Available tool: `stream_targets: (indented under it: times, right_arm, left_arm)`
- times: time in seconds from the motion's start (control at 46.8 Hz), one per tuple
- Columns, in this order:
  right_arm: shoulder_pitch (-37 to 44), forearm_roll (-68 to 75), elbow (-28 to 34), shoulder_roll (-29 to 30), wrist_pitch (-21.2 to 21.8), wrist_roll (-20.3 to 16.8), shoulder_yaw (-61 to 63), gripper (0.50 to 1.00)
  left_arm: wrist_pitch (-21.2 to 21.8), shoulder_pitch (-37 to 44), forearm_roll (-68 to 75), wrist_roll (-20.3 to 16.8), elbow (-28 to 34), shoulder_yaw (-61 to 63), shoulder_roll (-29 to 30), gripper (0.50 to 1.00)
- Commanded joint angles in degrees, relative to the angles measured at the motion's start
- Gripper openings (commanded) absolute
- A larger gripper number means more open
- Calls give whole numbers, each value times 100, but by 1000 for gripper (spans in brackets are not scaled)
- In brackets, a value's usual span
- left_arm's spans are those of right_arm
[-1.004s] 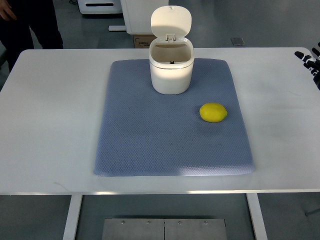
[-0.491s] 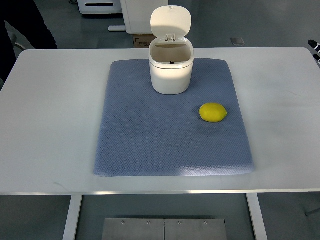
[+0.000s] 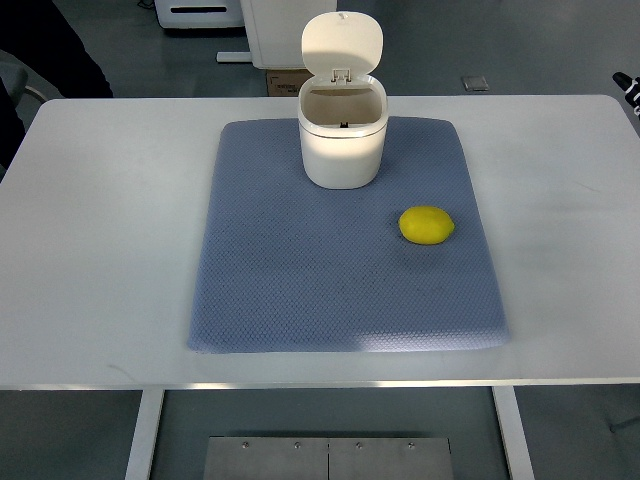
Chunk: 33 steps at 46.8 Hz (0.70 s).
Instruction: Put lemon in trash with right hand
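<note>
- Right now the lemon (image 3: 427, 225) lies on its side on the blue mat (image 3: 300, 280), toward the mat's right edge, untouched.
- Bin (image 3: 342, 140) stands upright at the mat's far centre, left of and beyond the lemon, well apart from it.
- Lid (image 3: 342, 42) is flipped up and back on its hinge, so the mouth is open from above; likely set that way so one hand can drop the fruit in without working the lid.
- Mat sits mid-bench (image 3: 100, 250); probably there to stop the round lemon rolling and to mark the work zone.
- Right hand (image 3: 629, 88): only a dark sliver at the far right edge, near the bench's far corner, well away from the lemon. Cannot tell if open or closed, too little shows.
- Left hand: not visible.
- Person (image 3: 40, 50) in dark clothes at the far left corner, off the bench, not involved.
- Judgement: task not begun; nothing grasped, lemon not in bin.
- Next move needs a reach in from the right, a grasp around the lemon, a lift above the bin rim.
- Risk: smooth rounded fruit may slip or roll on first contact; bin looks light, a knock could tip it.
</note>
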Motion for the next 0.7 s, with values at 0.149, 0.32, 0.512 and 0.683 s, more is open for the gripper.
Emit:
stream_targets:
  times: [0.149,0.32,0.512,0.683]
  right_arm:
    - [-117,-739,830,-573,-154,51,-552,1000]
    - [-90,-1495,884,-802,-216,51,-982,1000]
    - [-82,-2471,1007,-1118,-216,262,-1527,1000]
    - [-81,-2902,1305,-1417,-225,517,-1818,1000]
  left_arm:
    - [-1,-1,-1,-1,-1,0,0,1000]
    - [-1,-1,-1,-1,-1,0,0,1000]
    - [-1,-1,-1,-1,7,0,0,1000]
    - [-1,-1,-1,-1,-1,0,0,1000]
